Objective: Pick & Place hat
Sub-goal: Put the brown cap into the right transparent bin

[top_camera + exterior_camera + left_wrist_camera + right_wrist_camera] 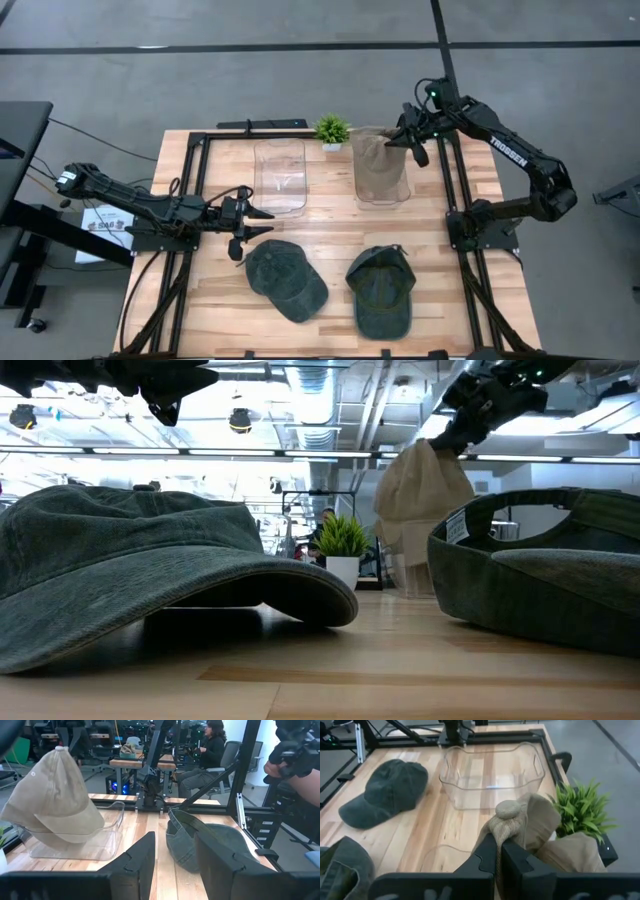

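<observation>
**Tan hat held over its bin**

The tan hat (381, 160) hangs by its crown from the right gripper (408, 137), which is clenched on it, partly inside the right clear bin (385, 195). This looks like the placing step; next it probably must lower and release. The left gripper (250, 222) waits parted and empty near two dark hats (285, 279).

Grey concrete floor (300, 80) with dark seam lines, exposed ceiling ducts (320, 400) and bright overhead lights, further workbenches (145, 762) behind, seated person (207, 750) on office chair (227, 757)
</observation>
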### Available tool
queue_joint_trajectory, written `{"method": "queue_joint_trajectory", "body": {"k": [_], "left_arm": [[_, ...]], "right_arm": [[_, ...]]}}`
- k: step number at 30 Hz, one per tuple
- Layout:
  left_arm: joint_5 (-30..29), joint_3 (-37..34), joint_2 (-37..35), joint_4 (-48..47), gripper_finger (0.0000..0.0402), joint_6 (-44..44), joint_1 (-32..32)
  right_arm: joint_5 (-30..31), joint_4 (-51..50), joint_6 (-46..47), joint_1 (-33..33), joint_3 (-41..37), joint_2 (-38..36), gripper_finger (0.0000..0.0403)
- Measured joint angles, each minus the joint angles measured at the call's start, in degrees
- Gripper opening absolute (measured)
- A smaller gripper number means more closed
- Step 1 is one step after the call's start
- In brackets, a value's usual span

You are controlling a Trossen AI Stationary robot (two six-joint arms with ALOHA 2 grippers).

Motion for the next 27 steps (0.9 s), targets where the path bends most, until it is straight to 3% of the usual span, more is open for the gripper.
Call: {"method": "queue_joint_trajectory", "body": {"k": [27], "left_arm": [[0.0, 0.0, 0.0, 0.0, 0.0133, 0.0, 0.0]], "right_arm": [[10.5, -8.2, -2.1, 1.6, 0.0, 1.1, 0.0000]]}}
